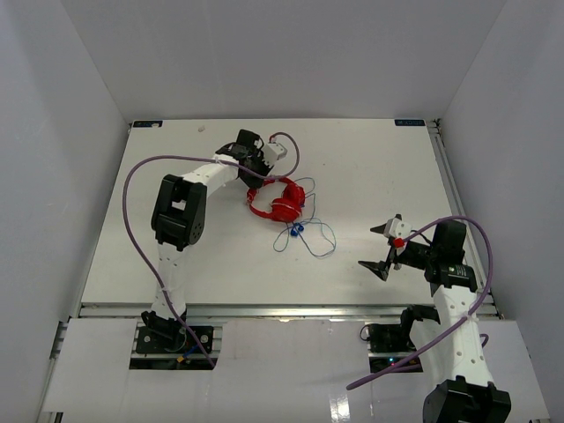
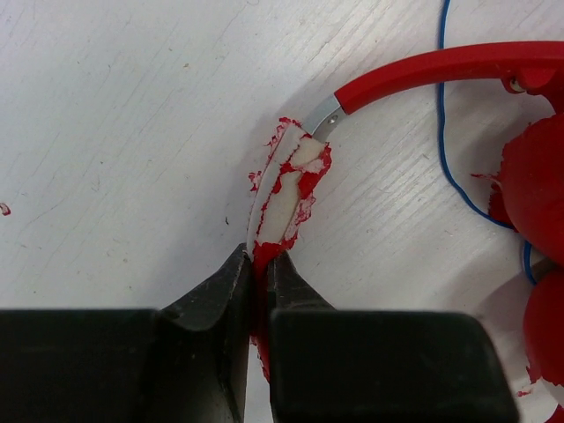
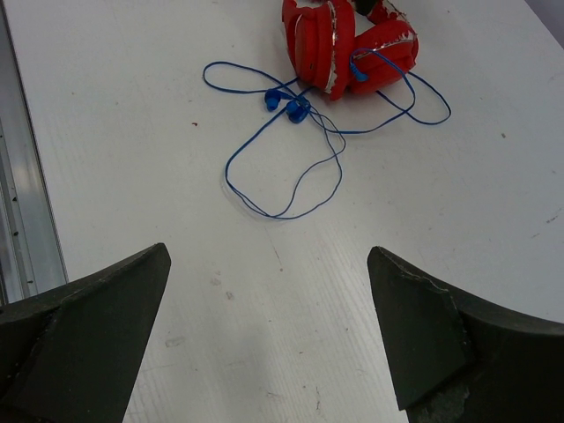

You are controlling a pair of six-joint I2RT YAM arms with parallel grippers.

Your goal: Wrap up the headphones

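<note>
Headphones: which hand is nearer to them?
Left. The left hand is shut on the worn end of the headband of the headphones, touching them. The right hand is open, off to their right beyond the blue cable loops, touching nothing.

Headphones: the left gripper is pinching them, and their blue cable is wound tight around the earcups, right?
Not quite. The left gripper is pinching the headphones, but the blue cable is not wound around them: it lies in loose loops on the table. The right wrist view shows this.

White left arm (image 1: 169,269), white right arm (image 1: 463,339), black joint housings (image 1: 179,211), thick purple cables (image 1: 128,189), black pointed jaws
</note>
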